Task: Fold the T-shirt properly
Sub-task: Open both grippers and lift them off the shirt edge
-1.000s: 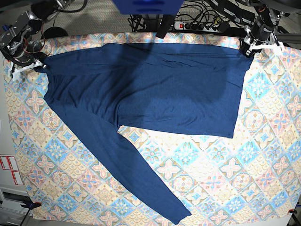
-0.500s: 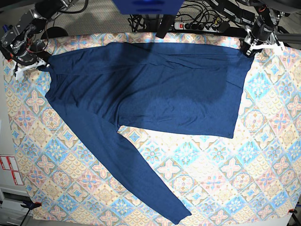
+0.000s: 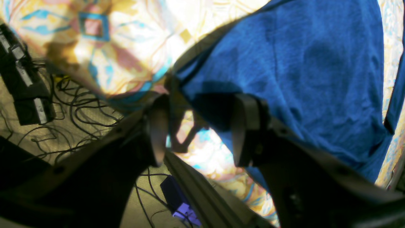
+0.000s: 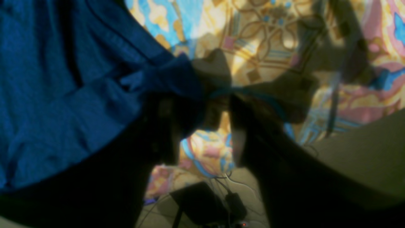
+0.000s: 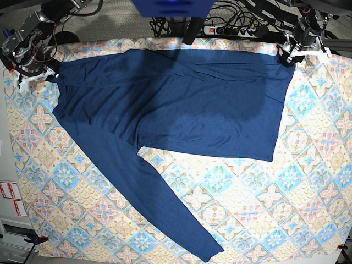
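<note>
We see the T-shirt, dark navy and long-sleeved, lying flat across the far half of a pastel tile-patterned tablecloth. One sleeve runs from the shirt's body down toward the cloth's near edge, almost reaching it. Near the shirt's hem side and below its body, the cloth lies bare, leaving wide room to move.

Our left gripper sits at the shirt's far corner by the cloth's back edge. In the left wrist view its fingers stand apart, with the shirt corner lying loose just beyond them, so we read it as released.

Our right gripper sits at the shirt's opposite far corner. In the right wrist view the picture is dark and blurred; its jaws stand apart, a fold of fabric bunches at their tips, and we cannot tell whether it touches them.

Cables lie beyond the cloth's back edge. A blue shape cuts off the top centre.
</note>
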